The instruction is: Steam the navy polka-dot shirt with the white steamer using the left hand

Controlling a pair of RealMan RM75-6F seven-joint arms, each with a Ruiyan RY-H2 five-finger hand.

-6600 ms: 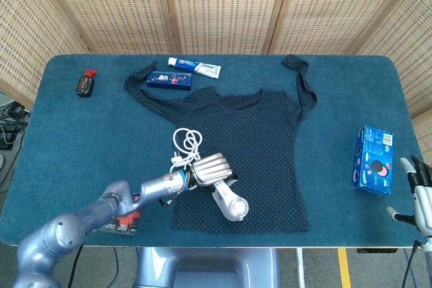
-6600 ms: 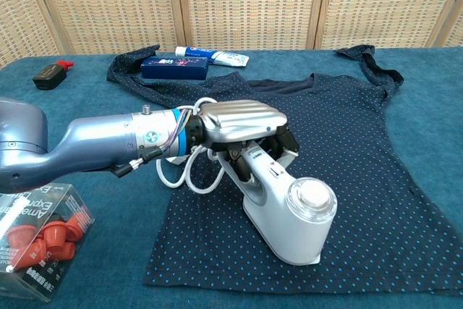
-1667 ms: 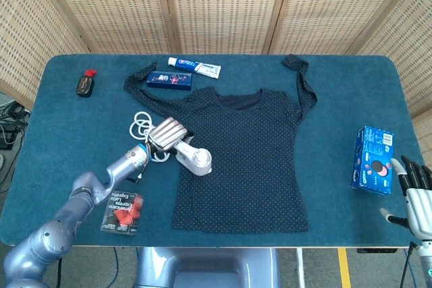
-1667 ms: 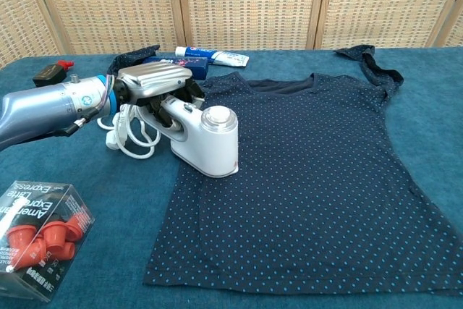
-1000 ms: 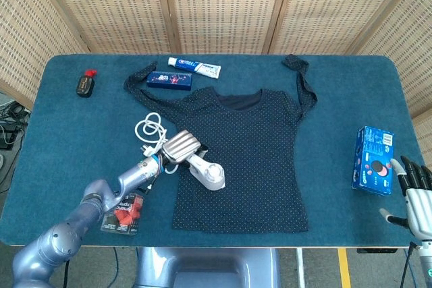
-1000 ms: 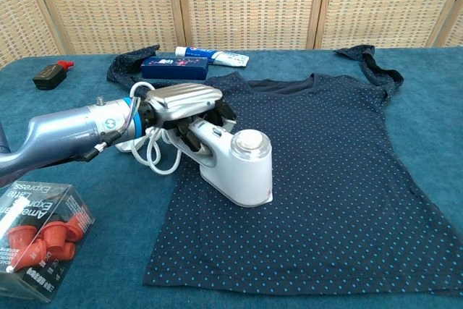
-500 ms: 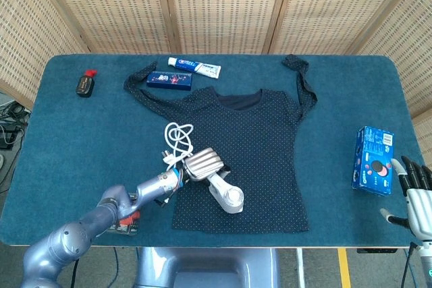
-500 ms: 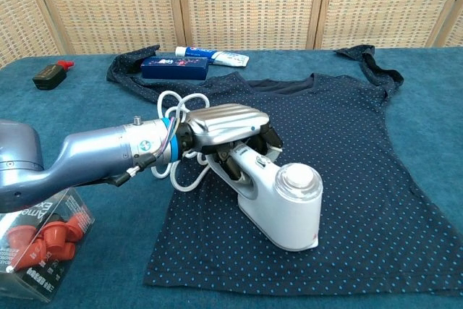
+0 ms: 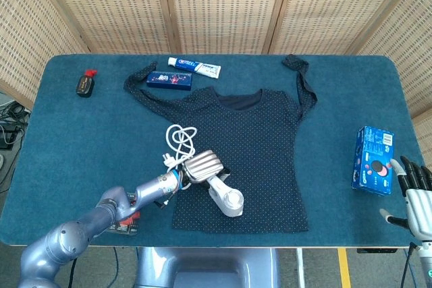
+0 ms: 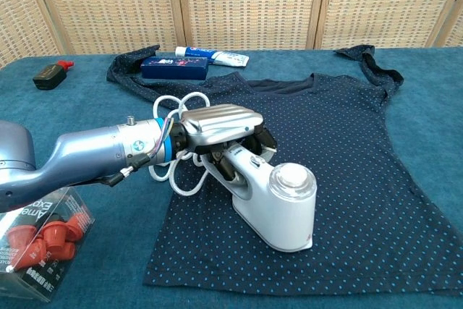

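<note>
The white steamer (image 10: 278, 208) sits on the lower left part of the navy polka-dot shirt (image 9: 260, 146), its round head toward the hem and near the middle of the shirt's width. The left hand (image 10: 217, 127) wraps over the steamer's handle from above, fingers curled around it and holding it. The steamer's white cord (image 9: 178, 141) loops across the shirt's left edge, behind the hand.

The shirt lies flat in the middle of the desk, neckline toward the far side, hem near the front edge. To the steamer's right the right half of the shirt spreads flat with nothing on it. One sleeve stretches toward the far left, the other toward the far right corner.

Near the far edge, a blue box (image 9: 169, 79) lies touching the left sleeve, with a toothpaste tube (image 9: 194, 66) just behind it. A small black bottle with a red cap (image 9: 84, 83) lies well apart at the far left. A clear box of red pieces (image 10: 35, 247) sits near the front edge under the left forearm.

On the right, a blue carton (image 9: 372, 160) lies near the desk's right edge. The right hand (image 9: 417, 197) hangs off the front right corner, just beside the carton, fingers apart and holding nothing.
</note>
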